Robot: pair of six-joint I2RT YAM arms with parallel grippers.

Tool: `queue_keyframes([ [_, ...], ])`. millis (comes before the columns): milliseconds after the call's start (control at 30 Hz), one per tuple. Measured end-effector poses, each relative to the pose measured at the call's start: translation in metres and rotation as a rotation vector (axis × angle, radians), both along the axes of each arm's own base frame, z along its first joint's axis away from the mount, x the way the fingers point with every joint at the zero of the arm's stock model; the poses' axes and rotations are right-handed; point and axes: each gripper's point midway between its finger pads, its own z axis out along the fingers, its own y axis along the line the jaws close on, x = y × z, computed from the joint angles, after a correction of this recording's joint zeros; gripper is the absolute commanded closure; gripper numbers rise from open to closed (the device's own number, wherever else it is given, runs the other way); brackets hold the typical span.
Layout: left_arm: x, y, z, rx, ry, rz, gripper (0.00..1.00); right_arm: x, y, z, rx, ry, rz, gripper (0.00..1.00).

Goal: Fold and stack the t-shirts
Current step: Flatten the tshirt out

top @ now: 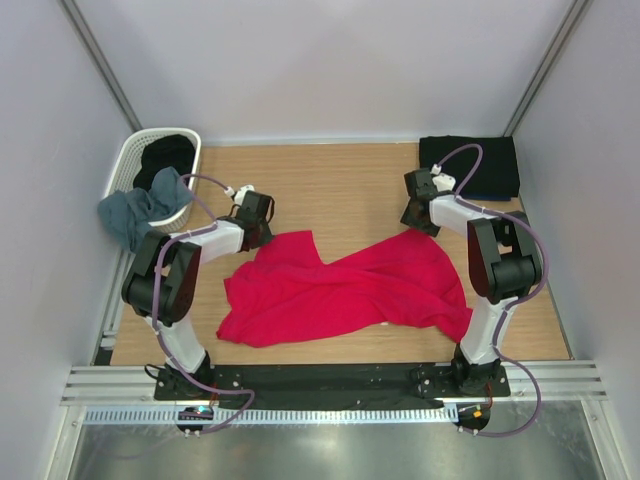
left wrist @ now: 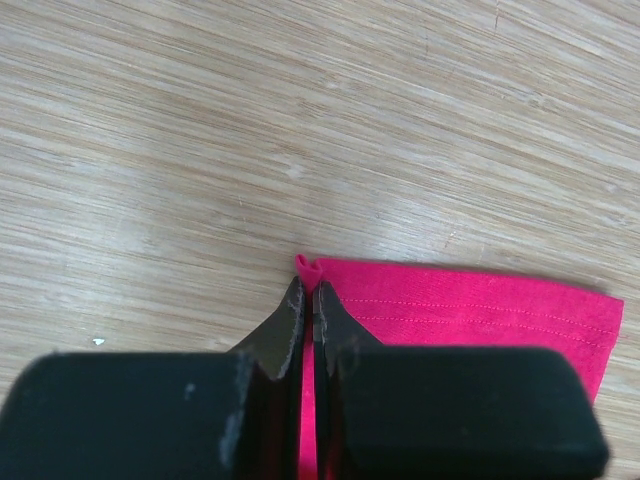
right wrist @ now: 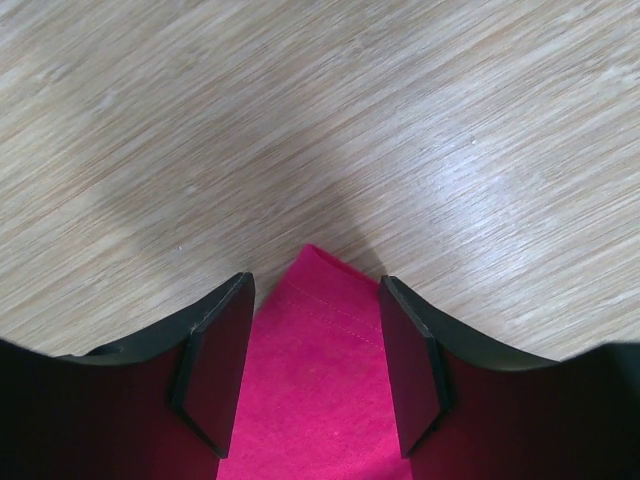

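- Bases of both arms sat bolted to a dark plate point(top: 330, 378) at the near edge of the wooden table point(top: 340, 180).
- Just beyond them, the red t-shirt point(top: 340, 290) lay crumpled and spread across the middle of the table, between the two arms.
- The left gripper point(left wrist: 308, 290) was at the shirt's far left part. Its jaws were pressed together on a small fold at the corner of a stitched hem.
- The right gripper point(right wrist: 315, 285) hung low over the shirt's far right corner with its jaws apart. The red corner lay between the pads point(right wrist: 215, 375), though whether either pad touched it could not be told.
- Farther back on the left, a white basket point(top: 128, 160) held a loose black t-shirt point(top: 165, 152). A grey-blue t-shirt point(top: 140, 212) hung over the basket's near rim.
- At the far right corner, a folded black t-shirt point(top: 480, 165) lay flat, well apart from the red one.
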Motion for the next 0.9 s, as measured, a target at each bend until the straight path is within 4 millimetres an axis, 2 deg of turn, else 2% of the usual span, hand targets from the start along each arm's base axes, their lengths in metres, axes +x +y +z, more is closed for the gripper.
queue_keyframes([
  [100,0.000,0.000,0.000,-0.001,0.001,-0.001,1.00,-0.001,0.000,-0.001,0.000,0.003,-0.003,0.50],
  [200,0.000,0.000,0.000,0.000,0.000,-0.004,1.00,-0.003,-0.001,-0.003,-0.003,0.003,-0.005,0.64],
  [233,0.000,0.000,0.000,0.000,0.000,-0.006,1.00,-0.003,-0.002,-0.004,-0.009,0.002,-0.008,0.81],
  [300,-0.002,-0.001,0.000,-0.001,0.005,-0.016,1.00,-0.003,-0.004,-0.004,-0.020,-0.001,-0.011,0.99],
  [467,-0.010,-0.001,0.003,0.008,0.031,-0.060,1.00,-0.002,-0.004,-0.001,-0.018,-0.004,-0.017,0.99],
  [567,-0.009,-0.001,0.022,0.023,0.019,-0.094,1.00,-0.001,-0.003,0.012,-0.007,-0.026,-0.012,0.99],
  [633,0.004,-0.005,0.060,0.029,-0.050,-0.125,1.00,0.004,-0.002,0.038,0.001,-0.076,-0.004,0.99],
  [667,0.012,-0.007,0.082,0.028,-0.096,-0.137,1.00,0.008,-0.001,0.059,0.006,-0.125,0.002,0.99],
  [700,0.026,-0.010,0.126,0.023,-0.199,-0.154,1.00,0.012,-0.001,0.075,0.011,-0.163,0.005,0.99],
  [733,0.030,-0.011,0.141,0.019,-0.234,-0.157,1.00,0.017,-0.001,0.099,0.015,-0.217,0.008,0.99],
  [800,0.035,-0.010,0.212,0.011,-0.393,-0.173,1.00,0.026,-0.001,0.151,0.022,-0.339,0.013,0.99],
  [833,0.033,-0.007,0.250,0.009,-0.479,-0.179,1.00,0.028,-0.002,0.180,0.024,-0.404,0.013,0.99],
  [900,0.018,0.002,0.314,0.008,-0.624,-0.180,1.00,0.026,-0.004,0.225,0.031,-0.507,0.012,0.99],
])
